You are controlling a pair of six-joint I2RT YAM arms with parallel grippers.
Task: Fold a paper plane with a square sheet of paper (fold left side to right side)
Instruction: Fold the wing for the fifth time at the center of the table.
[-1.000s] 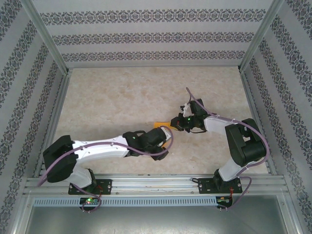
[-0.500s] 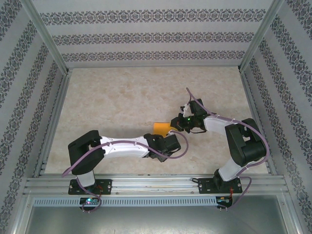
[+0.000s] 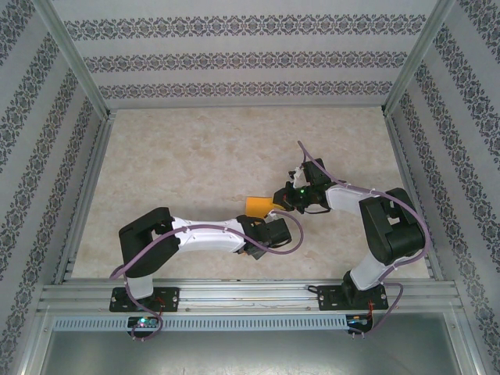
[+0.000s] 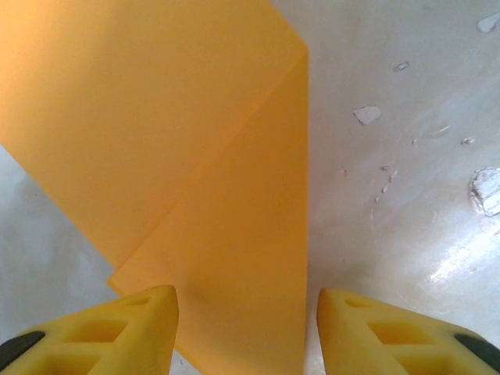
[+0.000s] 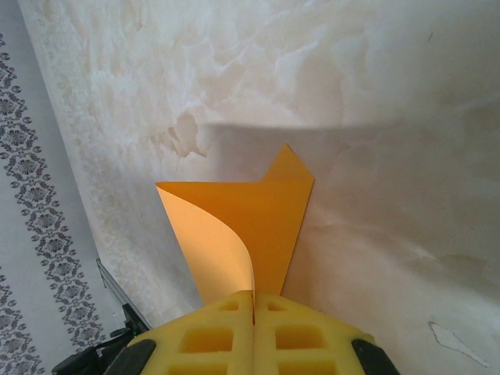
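The square sheet of paper [image 3: 257, 205] is bright orange, partly folded, near the table's middle. In the right wrist view the paper [image 5: 262, 219] rises from my right gripper [image 5: 254, 303], which is shut on its near edge, with one layer curling left. From above, the right gripper [image 3: 280, 200] pinches the sheet's right end. In the left wrist view the folded paper [image 4: 180, 156] lies flat with a diagonal crease. My left gripper [image 4: 246, 328] is open, its yellow fingers [image 4: 117, 332] either side of the paper's narrow end. Seen from above, the left gripper [image 3: 264, 220] is just in front of the sheet.
The beige marbled tabletop [image 3: 195, 156] is ringed by patterned walls [image 3: 47, 133] and aluminium posts [image 3: 74, 58]. Small chipped patches [image 4: 367, 115] mark the surface right of the paper. The two wrists sit close together near the middle.
The left arm has swung right and drawn its elbow in, lowering its gripper at the sheet's near end and uncovering more orange paper. The right gripper has stayed shut on the paper.
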